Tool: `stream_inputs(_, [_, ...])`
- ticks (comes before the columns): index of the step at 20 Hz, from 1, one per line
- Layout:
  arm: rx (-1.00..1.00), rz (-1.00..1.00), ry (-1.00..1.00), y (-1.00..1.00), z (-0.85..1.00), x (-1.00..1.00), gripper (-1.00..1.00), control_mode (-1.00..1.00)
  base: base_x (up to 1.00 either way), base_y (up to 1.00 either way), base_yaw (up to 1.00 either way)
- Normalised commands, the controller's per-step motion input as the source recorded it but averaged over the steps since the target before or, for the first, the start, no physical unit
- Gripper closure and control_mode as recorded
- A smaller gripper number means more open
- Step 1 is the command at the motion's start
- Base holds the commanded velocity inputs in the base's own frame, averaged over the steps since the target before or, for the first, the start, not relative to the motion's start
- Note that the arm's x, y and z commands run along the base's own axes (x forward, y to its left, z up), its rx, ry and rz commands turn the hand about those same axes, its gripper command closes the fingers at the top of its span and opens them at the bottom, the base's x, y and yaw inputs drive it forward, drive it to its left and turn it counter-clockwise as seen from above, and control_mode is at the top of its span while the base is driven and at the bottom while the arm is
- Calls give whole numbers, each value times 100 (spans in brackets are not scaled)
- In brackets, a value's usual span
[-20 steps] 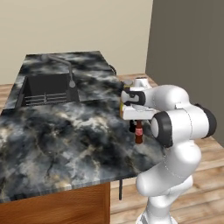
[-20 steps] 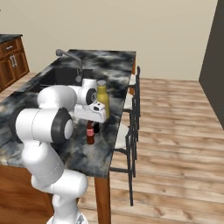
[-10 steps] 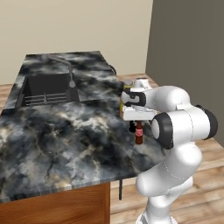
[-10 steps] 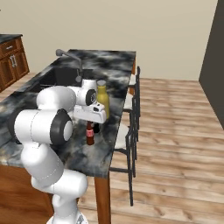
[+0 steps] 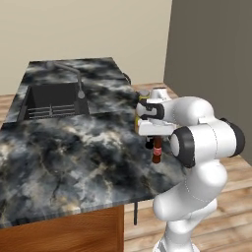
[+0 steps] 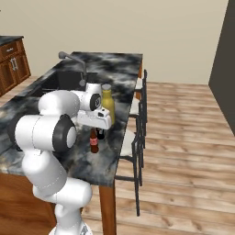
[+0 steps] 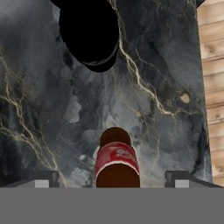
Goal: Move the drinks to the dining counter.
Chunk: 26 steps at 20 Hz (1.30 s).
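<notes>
The small brown bottle point(image 5: 157, 150) point(image 6: 94, 142) with a red label stands upright on the dining counter point(image 5: 74, 152) point(image 6: 120, 69), near its stool-side edge. My gripper point(image 5: 153, 143) point(image 6: 97, 135) point(image 7: 111, 179) hangs straight over it, open. In the hand view the two fingertips point(image 7: 43, 179) stand wide apart on either side of the brown bottle point(image 7: 117, 161), with a clear gap on each side. The taller yellow bottle point(image 6: 107, 98) point(image 5: 142, 97) with a pale cap stands upright on the same counter just behind my hand, mostly hidden in the left base view.
A sunken dark sink point(image 5: 51, 100) point(image 6: 64, 80) with a curved faucet point(image 5: 74, 78) point(image 6: 73, 60) takes up the counter's far part. Black bar stools point(image 6: 139, 126) stand along the counter's edge over a wooden floor point(image 6: 183, 151). A black round shape point(image 7: 89, 33) lies ahead in the hand view.
The fingers have spread apart and let go of the brown bottle, which stays upright on the counter. The arm and the yellow bottle have not moved.
</notes>
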Motion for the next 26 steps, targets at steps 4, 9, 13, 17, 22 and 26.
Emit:
stream_inputs(4, [0, 0, 0, -8, 27, -2, -100, -100, 0, 0, 0])
stream_inputs(9, [0, 0, 0, -8, 44, -20, -100, -100, 0, 0, 0])
stream_inputs(13, [0, 0, 0, -4, 52, -43, -100, -100, 0, 0, 0])
stream_inputs(17, [0, 0, -1, 0, 53, -67, -100, -100, 0, 0, 0])
stream_inputs(22, [-1, 0, 0, 6, 53, -74, -100, -100, 0, 0, 0])
stream_inputs(26, [-2, 0, -4, 17, 43, -96, -100, -100, 0, 0, 0])
